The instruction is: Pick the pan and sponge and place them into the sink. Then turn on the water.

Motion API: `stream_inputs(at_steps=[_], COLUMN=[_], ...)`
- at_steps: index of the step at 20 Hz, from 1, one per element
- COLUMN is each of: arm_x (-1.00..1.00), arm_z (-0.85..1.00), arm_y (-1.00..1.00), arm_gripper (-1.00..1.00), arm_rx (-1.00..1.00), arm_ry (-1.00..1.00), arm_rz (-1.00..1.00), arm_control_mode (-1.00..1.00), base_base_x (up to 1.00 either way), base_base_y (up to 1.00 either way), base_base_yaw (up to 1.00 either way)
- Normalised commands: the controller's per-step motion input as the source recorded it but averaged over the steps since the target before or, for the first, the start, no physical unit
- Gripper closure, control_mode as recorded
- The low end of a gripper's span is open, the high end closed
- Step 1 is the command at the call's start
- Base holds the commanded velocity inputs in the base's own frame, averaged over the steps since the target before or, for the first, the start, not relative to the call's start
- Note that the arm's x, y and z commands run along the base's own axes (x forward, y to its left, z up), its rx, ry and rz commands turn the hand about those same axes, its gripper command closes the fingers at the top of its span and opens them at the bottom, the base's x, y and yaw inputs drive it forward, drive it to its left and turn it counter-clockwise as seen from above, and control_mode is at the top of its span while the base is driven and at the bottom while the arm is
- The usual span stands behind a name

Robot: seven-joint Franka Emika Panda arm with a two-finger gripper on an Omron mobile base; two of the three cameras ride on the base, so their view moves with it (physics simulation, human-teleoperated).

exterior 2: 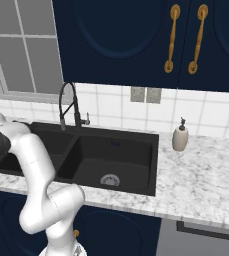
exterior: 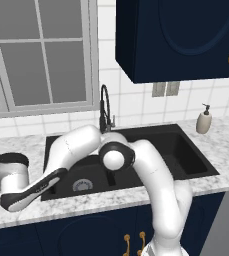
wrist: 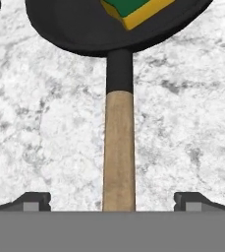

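The fingers (wrist: 35,201) are standing wide open, one tip on each side of the pan's wooden handle (wrist: 119,147), with clear marble showing between each tip and the handle, so they are gripping nothing and touching nothing. The gripper (wrist: 112,202) is looking straight along the handle toward the pan (wrist: 79,29), which is sitting on the marble worktop (wrist: 45,123) to the left of the sink (exterior: 186,150), near the worktop's front edge. The sponge (wrist: 133,10) is lying inside the pan, green layer beside yellow body. In the left base view the arm is reaching out to the left over the worktop, and the pan's dark rim (exterior: 8,159) is showing just behind the hand. The faucet (exterior: 105,107) is standing at the sink's back edge, and a beige soap dispenser (exterior: 203,120) is resting on the worktop right of the sink.
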Motion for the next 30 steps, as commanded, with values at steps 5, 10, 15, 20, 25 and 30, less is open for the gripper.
stream_inputs(at_steps=[5,10,15,20,25,30], arm_x=[0.00,-0.01,0.04,0.01,0.00,0.00], arm_z=[-0.21,-0.27,-0.23,-0.36,-0.67,-0.69], arm_y=[0.00,0.00,0.00,0.00,-0.28,-0.55], arm_gripper=[-1.00,-1.00,-1.00,-1.00,1.00,1.00], arm_rx=[0.00,0.00,0.00,-0.01,0.00,0.00], arm_ry=[0.00,0.00,0.00,0.01,0.01,0.06], arm_rz=[-0.02,-0.02,0.00,0.00,0.00,0.00], arm_control_mode=[-1.00,-1.00,-1.00,-1.00,-1.00,-1.00], base_base_x=[0.00,0.00,0.00,0.00,0.00,0.00], base_base_y=[0.00,0.00,0.00,0.00,0.00,0.00], base_base_yaw=[0.00,0.00,0.00,0.00,0.00,0.00])
